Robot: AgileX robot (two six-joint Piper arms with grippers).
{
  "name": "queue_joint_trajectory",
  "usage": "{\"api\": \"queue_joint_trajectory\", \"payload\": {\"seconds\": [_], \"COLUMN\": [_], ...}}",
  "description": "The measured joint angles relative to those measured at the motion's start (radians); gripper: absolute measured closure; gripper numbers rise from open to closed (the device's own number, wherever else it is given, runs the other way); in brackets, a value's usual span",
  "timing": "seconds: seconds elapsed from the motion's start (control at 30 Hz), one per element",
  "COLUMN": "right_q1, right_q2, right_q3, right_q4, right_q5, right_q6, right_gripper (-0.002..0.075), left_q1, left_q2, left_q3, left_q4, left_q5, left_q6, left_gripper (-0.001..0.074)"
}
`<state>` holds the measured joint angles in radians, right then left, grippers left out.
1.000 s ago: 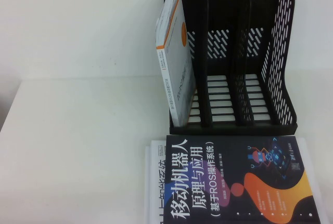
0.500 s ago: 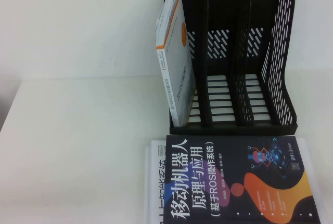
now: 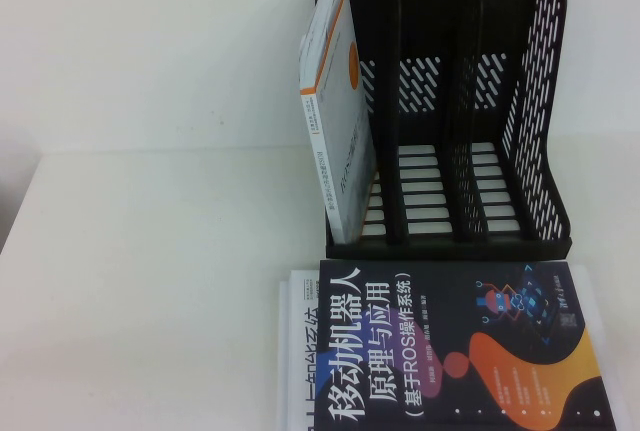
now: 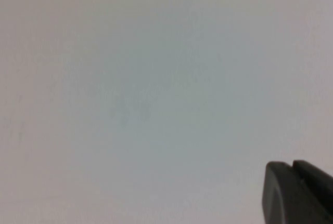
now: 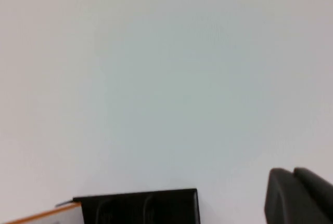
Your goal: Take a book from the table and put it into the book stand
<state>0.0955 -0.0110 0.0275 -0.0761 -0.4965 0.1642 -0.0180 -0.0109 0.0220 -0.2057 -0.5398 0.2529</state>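
While the book (image 3: 455,346) lay flat on the desk (image 3: 150,281) before the book stand (image 3: 450,101), likely stiff and slick, best pinched at an overhanging edge, the left gripper (image 4: 299,193) and right gripper (image 5: 299,195) held nothing, both shut

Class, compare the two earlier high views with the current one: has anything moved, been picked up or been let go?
Nothing visibly changed. The book lies flat on the table before the book stand. Neither gripper shows in the high view; the left gripper and right gripper appear only in their wrist views.
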Motion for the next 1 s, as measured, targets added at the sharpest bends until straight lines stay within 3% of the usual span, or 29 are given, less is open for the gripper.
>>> {"api": "queue_joint_trajectory", "payload": {"seconds": [0.17, 0.3, 0.5, 0.63, 0.73, 0.83, 1.0], "right_q1": [0.000, 0.000, 0.000, 0.000, 0.000, 0.000, 0.000], "right_q2": [0.000, 0.000, 0.000, 0.069, 0.169, 0.285, 0.420], "right_q3": [0.000, -0.010, -0.196, -0.325, -0.365, -0.367, -0.367], "right_q4": [0.029, 0.033, 0.016, 0.019, 0.063, 0.119, 0.213], "right_q5": [-0.021, 0.032, 0.497, 0.801, 0.927, 0.956, 0.847], "right_q6": [0.023, 0.047, 0.048, 0.075, 0.102, 0.110, 0.142], "right_gripper": [0.0729, 0.0729, 0.0729, 0.0729, 0.0729, 0.0729, 0.0729], "left_q1": [0.000, 0.000, 0.000, 0.000, 0.000, 0.000, 0.000], "left_q2": [0.000, -0.002, 0.000, 0.042, 0.091, 0.153, 0.281], "left_q3": [0.000, -0.037, -0.227, -0.298, -0.289, -0.263, -0.303], "left_q4": [0.000, 0.000, -0.051, -0.095, -0.146, -0.203, -0.277], "left_q5": [-0.003, 0.153, 0.440, 0.481, 0.491, 0.540, 0.821], "left_q6": [-0.002, -0.004, -0.004, -0.027, -0.078, -0.148, -0.191], "left_gripper": [0.0738, 0.0737, 0.0738, 0.0738, 0.0737, 0.0737, 0.0738]}}
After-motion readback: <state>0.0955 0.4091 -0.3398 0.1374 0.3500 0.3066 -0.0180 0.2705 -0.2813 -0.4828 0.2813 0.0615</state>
